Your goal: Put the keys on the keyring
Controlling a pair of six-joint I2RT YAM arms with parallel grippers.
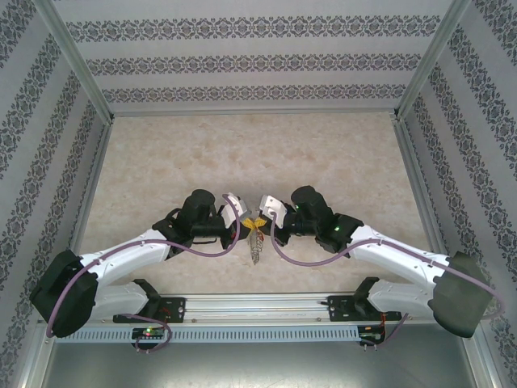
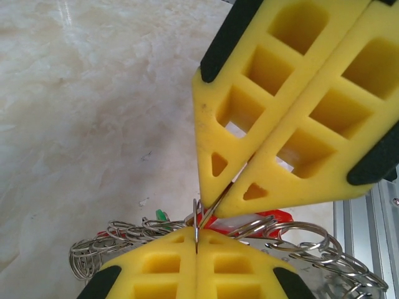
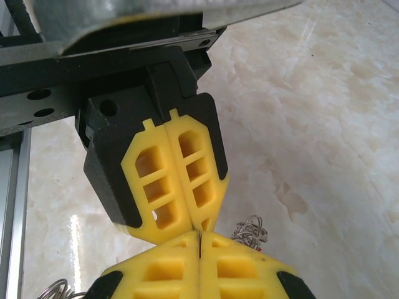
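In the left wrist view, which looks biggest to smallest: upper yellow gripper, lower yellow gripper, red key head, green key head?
1. right gripper (upper)
2. left gripper (lower, cropped by the frame)
3. red key head
4. green key head
Both heads are half hidden, so that order is unsure.

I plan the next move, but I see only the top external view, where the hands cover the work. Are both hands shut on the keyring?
Observer: The left hand is shut, pinching the thin wire of the keyring.
Operator: And the right one?
Observer: The right hand is shut on that wire too, its tips almost touching the left's.
Operator: The keys?
Observer: A green key head peeks out just beyond the left hand's fingertips.
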